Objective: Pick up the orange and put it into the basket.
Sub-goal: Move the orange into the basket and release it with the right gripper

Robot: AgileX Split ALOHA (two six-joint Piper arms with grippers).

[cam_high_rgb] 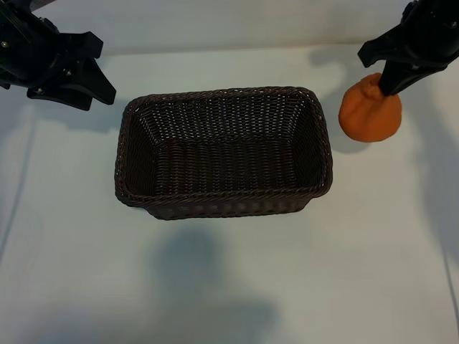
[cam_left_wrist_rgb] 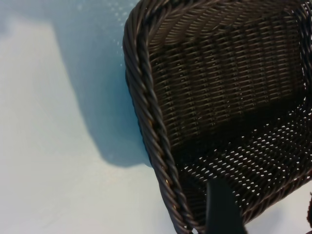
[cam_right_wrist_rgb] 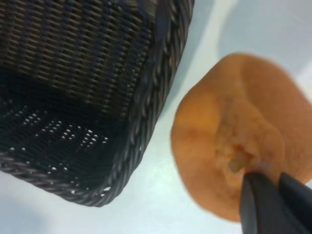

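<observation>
Near the tabletop's far right corner, the right tool (cam_high_rgb: 391, 80) pinches the orange (cam_high_rgb: 370, 109) by its knobbly stem end, beside the basket (cam_high_rgb: 224, 152); the left tool (cam_high_rgb: 84, 72) hovers half-open, empty, far left.

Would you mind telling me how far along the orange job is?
Done: the right gripper is shut on the orange at its knobbly stem end. In hand: carrying it beside the basket. Left: release it inside the basket, which is empty. The left gripper is parked open.
</observation>
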